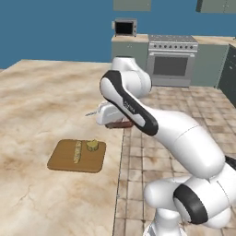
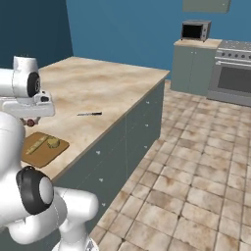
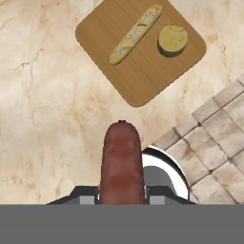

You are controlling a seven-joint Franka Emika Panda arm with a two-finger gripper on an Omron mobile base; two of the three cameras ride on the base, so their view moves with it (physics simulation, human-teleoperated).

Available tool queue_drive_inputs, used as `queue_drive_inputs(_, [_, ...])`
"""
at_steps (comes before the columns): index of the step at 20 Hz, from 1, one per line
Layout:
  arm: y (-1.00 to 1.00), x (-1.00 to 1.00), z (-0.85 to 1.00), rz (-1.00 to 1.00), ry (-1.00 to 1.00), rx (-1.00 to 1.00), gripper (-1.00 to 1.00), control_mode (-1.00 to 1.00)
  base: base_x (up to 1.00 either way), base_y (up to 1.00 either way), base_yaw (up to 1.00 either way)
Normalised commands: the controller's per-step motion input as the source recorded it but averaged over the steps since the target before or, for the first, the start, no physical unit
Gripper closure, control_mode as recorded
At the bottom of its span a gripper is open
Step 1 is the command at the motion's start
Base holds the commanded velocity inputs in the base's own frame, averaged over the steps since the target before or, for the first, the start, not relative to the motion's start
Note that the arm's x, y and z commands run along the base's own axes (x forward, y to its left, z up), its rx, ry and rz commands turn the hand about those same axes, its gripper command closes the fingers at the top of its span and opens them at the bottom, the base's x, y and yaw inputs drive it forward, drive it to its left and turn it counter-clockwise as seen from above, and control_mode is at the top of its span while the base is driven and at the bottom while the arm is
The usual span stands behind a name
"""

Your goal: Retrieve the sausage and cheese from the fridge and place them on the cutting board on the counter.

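My gripper (image 3: pixel 122 195) is shut on the dark red sausage (image 3: pixel 122 162), which sticks out lengthwise between the fingers. It hangs over the counter (image 3: pixel 47 119) near the counter's edge, short of the brown cutting board (image 3: pixel 143 71). On the board lie the pale yellow cheese (image 3: pixel 172 40) and a pale tan stick (image 3: pixel 135 34). From the left base view, the gripper (image 1: pixel 117 123) holds the sausage (image 1: pixel 120 124) up and to the right of the board (image 1: pixel 64 161) and cheese (image 1: pixel 92 145). The right base view shows the gripper (image 2: pixel 30 120) up and to the left of the board (image 2: pixel 34 156). The fridge is out of view.
A dark-handled knife (image 1: pixel 91 113) lies on the counter (image 1: pixel 46 92) beyond the gripper, also visible as the knife (image 2: pixel 89 113). Tiled floor (image 1: pixel 138 156) drops off right of the counter edge. A stove (image 1: pixel 171 60) and microwave (image 1: pixel 124 27) stand at the far wall.
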Motion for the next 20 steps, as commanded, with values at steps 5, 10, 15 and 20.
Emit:
queue_drive_inputs(5, [0.16, 0.23, -0.53, -0.02, 0.07, 0.07, 1.0, -1.0, 0.0, 0.0, 0.0])
queue_drive_inputs(10, [0.39, 0.21, -0.55, -0.07, 0.02, 0.0, 1.0, -1.0, 0.0, 0.0, 0.0])
queue_drive_inputs(15, [0.23, 0.39, -0.24, -0.06, 0.16, -0.01, 1.0, -1.0, 0.0, 0.0, 0.0])
queue_drive_inputs(20, [0.21, 0.49, -0.25, -0.04, 0.08, -0.02, 1.0, -1.0, 0.0, 0.0, 0.0])
